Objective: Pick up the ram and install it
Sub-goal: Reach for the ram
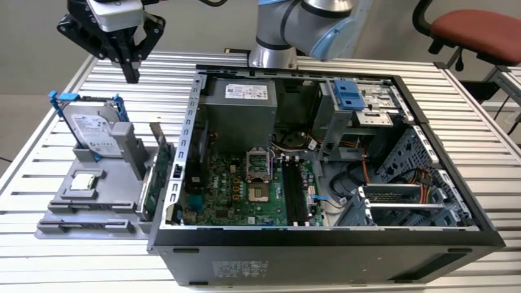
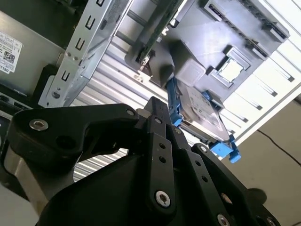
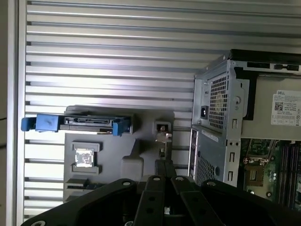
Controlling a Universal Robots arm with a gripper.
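The gripper (image 1: 130,74) hangs high over the far part of the table (image 1: 36,159) at the exterior view's left. Its fingers (image 3: 160,170) are pressed together to one point, holding nothing and touching nothing. Below it a grey fixture (image 1: 130,146) lies on the table just beside the open case (image 1: 326,241). The fixture carries the drive (image 1: 89,131) propped on edge and, nearer the camera, a chip (image 1: 84,181) lying flat. A card (image 1: 165,171) stands on edge along the side next to the case. The ram (image 3: 91,186) is hard to make out. It seems to be a dark bluish strip in the first wrist view, at the end of the fixture beyond the chip from the drive. It is half hidden by the gripper's body and well apart from the fingertips
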